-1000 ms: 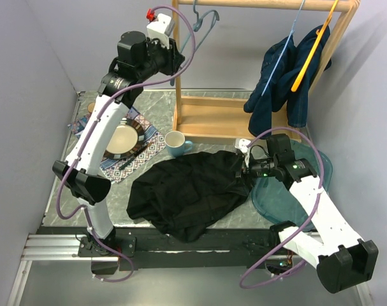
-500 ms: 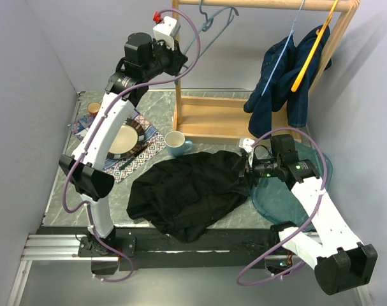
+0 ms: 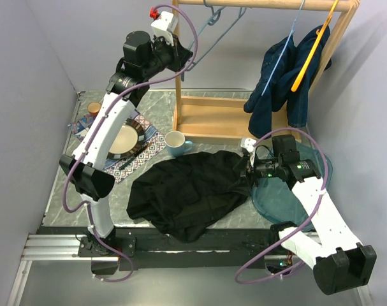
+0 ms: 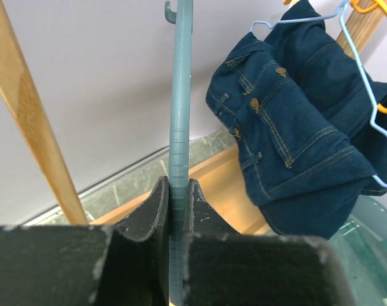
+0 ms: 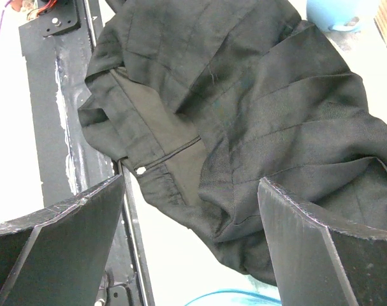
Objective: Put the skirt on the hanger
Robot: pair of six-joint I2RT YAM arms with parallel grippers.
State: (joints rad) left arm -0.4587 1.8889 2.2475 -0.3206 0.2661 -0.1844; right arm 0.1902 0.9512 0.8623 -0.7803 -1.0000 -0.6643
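Observation:
The black skirt (image 3: 187, 191) lies crumpled on the table near the front edge. A grey-blue hanger (image 3: 213, 39) hangs from the wooden rail at the back. My left gripper (image 3: 183, 69) is raised to it and shut on its lower bar. In the left wrist view the hanger bar (image 4: 179, 121) runs straight up out of the left gripper (image 4: 177, 191), pinched between both pads. My right gripper (image 3: 244, 169) hovers open at the skirt's right edge. In the right wrist view the skirt (image 5: 244, 95) fills the space beyond the wide-apart right gripper (image 5: 192, 182), with nothing between its fingers.
A wooden clothes rack (image 3: 212, 118) stands at the back, with denim garments (image 3: 282, 76) on blue and orange hangers at its right. A blue mug (image 3: 176, 143), a plate (image 3: 122, 140) on a patterned mat and a teal tray (image 3: 276, 197) surround the skirt.
My left gripper has closed onto the hanger's bar and shifted slightly right, swinging the hanger rightward. The right arm and the skirt have barely moved.

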